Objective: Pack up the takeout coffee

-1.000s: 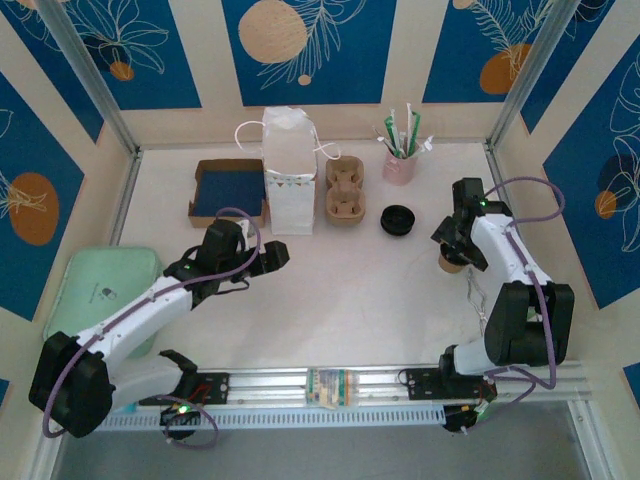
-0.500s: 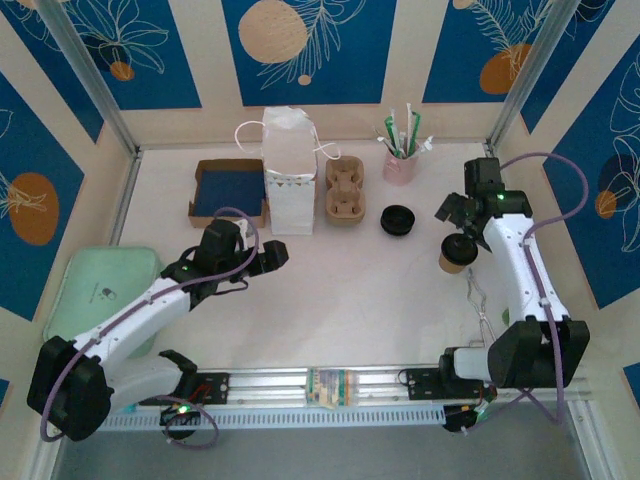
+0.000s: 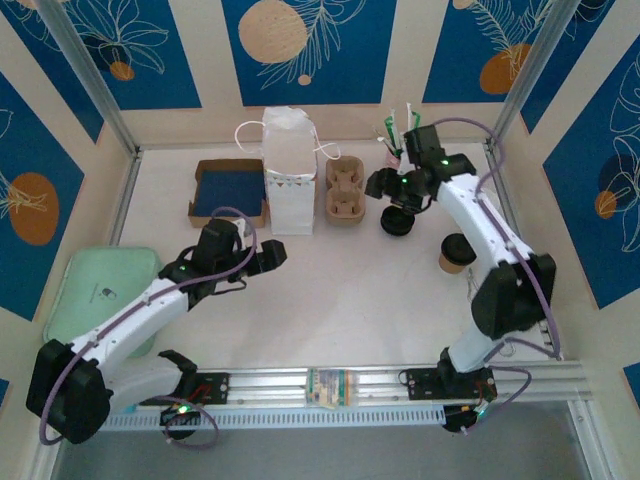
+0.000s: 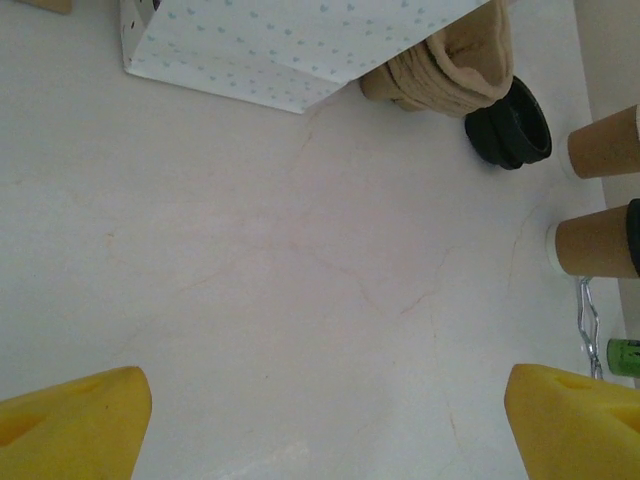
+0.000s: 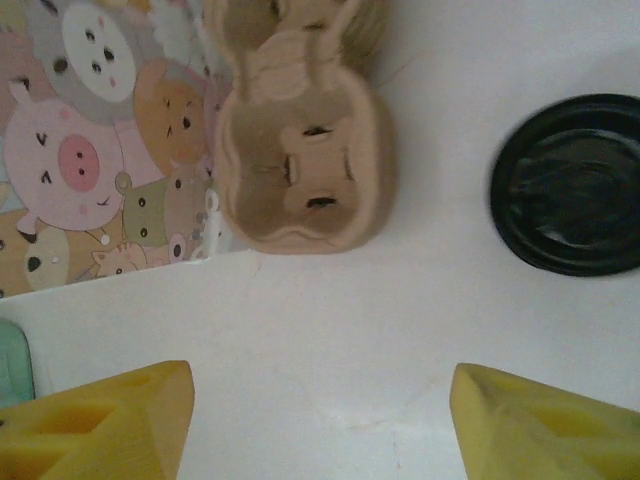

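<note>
Left gripper hovers with fingers spread wide, nothing between them, at seven o'clock from the white paper bag. Cup carrier sits just beside the bag, three o'clock. Right gripper hangs by the carrier, fingers apart, empty. Black lids lie at five o'clock from it, and the takeout coffee stands upright farther out, four o'clock, untouched.

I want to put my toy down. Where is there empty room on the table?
The biggest bare patch is mid-table, bordered by the white paper bag and cup carrier behind, the left arm, and the takeout coffee on the right. The back row is crowded: blue tray, bag, carrier, black lids, with the right arm reaching over.
</note>
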You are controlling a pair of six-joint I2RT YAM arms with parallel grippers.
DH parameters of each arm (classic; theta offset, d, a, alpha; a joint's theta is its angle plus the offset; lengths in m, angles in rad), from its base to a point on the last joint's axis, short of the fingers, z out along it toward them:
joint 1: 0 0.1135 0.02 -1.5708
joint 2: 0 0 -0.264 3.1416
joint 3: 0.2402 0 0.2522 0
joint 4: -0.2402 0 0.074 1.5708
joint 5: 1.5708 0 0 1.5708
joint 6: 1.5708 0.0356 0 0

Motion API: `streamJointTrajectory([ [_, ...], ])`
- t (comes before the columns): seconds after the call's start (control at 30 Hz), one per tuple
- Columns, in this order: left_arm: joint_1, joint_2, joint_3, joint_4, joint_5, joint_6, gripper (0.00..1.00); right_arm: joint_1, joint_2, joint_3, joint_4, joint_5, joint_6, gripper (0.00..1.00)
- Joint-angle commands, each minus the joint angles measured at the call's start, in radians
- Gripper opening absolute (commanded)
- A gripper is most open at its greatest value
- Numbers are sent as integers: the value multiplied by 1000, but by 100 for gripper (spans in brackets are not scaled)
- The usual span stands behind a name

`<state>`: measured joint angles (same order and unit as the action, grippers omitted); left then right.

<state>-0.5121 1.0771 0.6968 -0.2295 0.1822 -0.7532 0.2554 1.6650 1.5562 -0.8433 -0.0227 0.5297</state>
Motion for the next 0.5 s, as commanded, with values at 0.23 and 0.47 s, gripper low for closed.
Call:
streamJointTrajectory([
  [0.23, 30, -54, -14, -36, 10, -3, 91, 8, 249, 124, 47, -55, 8, 47],
  [0.47, 37, -62, -30, -37, 7, -9, 91, 10, 319, 171, 46, -33, 17, 46],
])
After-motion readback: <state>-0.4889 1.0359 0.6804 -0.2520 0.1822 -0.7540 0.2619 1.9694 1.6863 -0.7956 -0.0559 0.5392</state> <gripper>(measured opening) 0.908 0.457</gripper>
